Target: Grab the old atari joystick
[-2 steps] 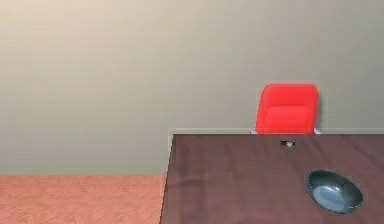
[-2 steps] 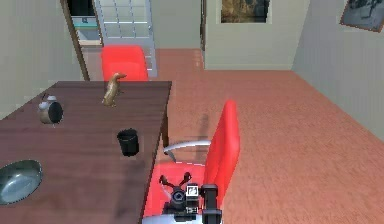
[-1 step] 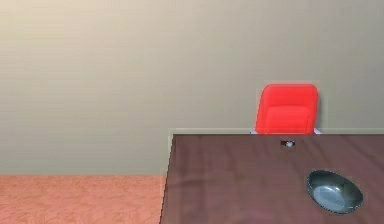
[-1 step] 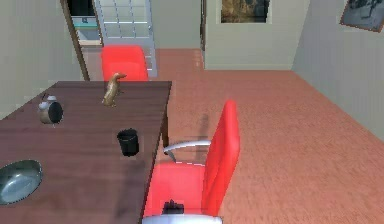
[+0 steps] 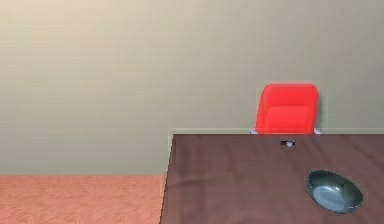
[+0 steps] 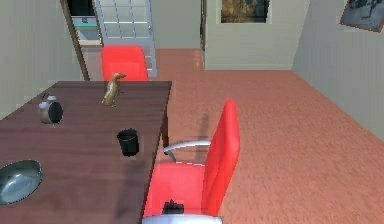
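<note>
A small dark thing lies on the seat of the near red chair at the arm side view's bottom edge; its shape is too small to name. On the dark wooden table stand a black cup, a round alarm clock and a brown upright object. A grey-green bowl sits near the table's lower left. In the forward view the same table carries the bowl and a tiny pale thing near its far edge.
A second red chair stands at the table's far end, and a third red chair ahead. A glazed door and a framed picture are on the far wall. Reddish carpet lies free at the right.
</note>
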Controlling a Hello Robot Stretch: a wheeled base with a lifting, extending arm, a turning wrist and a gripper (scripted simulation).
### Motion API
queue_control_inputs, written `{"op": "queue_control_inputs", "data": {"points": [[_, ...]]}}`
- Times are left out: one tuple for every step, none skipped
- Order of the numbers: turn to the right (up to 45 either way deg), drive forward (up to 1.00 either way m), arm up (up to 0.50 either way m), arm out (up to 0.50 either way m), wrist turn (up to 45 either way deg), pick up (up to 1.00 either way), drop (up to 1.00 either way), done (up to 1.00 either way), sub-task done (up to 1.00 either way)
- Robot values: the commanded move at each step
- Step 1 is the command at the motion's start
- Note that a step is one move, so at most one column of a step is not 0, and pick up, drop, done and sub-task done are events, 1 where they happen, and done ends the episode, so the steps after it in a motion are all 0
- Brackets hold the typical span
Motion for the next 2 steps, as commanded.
{"op": "queue_control_inputs", "data": {"points": [[0.0,0.00,0.10,0.00,0.0,0.00,0.00,0.00,0.00],[0.0,0.00,0.00,0.00,0.0,0.00,0.00,1.00,0.00]]}}
